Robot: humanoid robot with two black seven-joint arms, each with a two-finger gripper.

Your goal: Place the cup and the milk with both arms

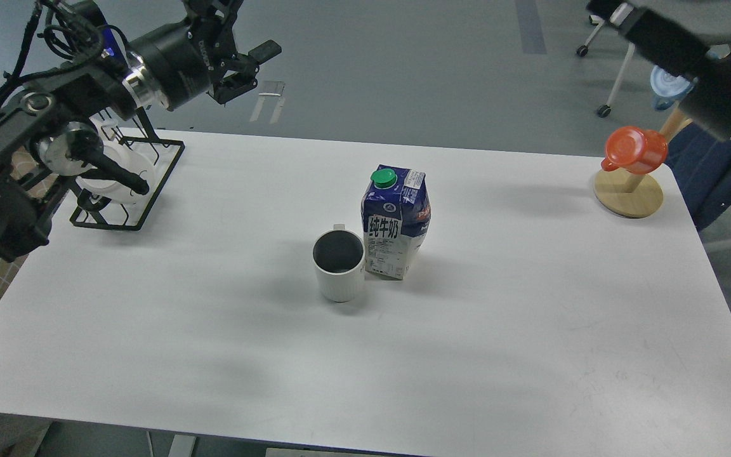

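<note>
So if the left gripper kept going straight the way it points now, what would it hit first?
Probably nothing: the left gripper points right and away, above the table's far edge, toward bare floor. Cup and milk sit well below. Depth is uncertain.

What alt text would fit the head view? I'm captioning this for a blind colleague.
A white cup and a taller blue milk carton stand upright side by side mid-table, neither held. The left gripper hangs open above the table's far edge, left of centre, its arm over a black wire rack; the right arm's gripper is at top right. An orange cup sits on a wooden stand at far right.
</note>
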